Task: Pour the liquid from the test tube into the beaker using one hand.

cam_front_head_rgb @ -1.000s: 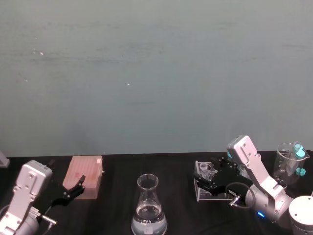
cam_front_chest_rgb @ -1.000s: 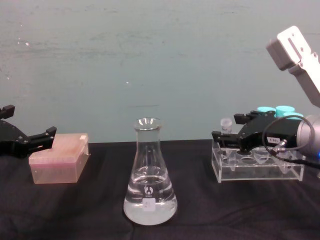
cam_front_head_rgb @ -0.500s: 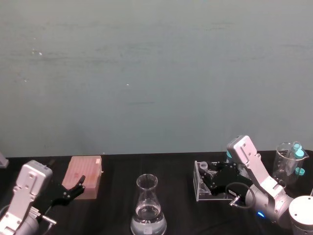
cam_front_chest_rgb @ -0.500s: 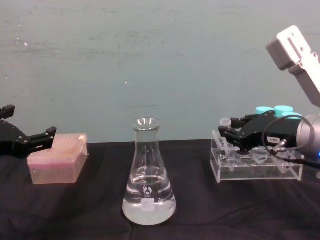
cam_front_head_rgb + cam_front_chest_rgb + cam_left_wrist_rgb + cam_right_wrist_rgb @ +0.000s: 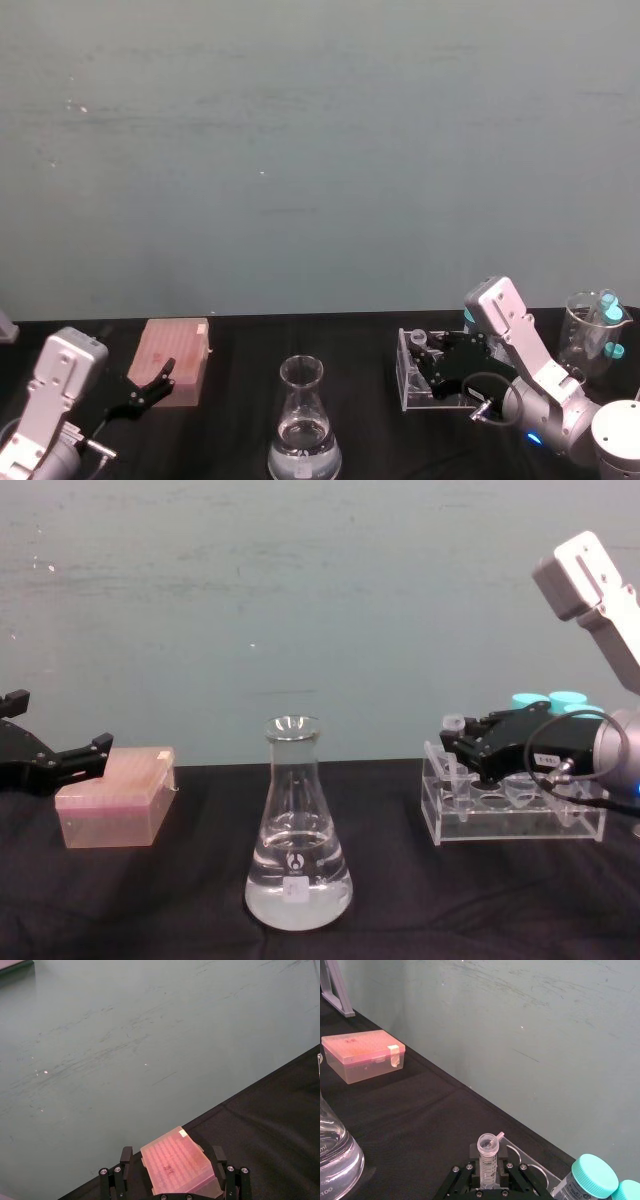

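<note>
R gripper (image 5: 458, 746) jaws grip test tube (image 5: 488, 1151) at rack (image 5: 520, 825); beaker (image 5: 297, 840) part-full; L gripper (image 5: 172, 1155) released.

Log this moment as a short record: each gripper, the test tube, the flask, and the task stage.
right gripper: shut on the test tube, at the left end of the clear tube rack
test tube: upright, uncapped
conical flask: upright mid-table, clear liquid in its base, apart from both grippers
left gripper: open, idle beside the pink tip box
stage: tube grasped, pour not yet begun
</note>
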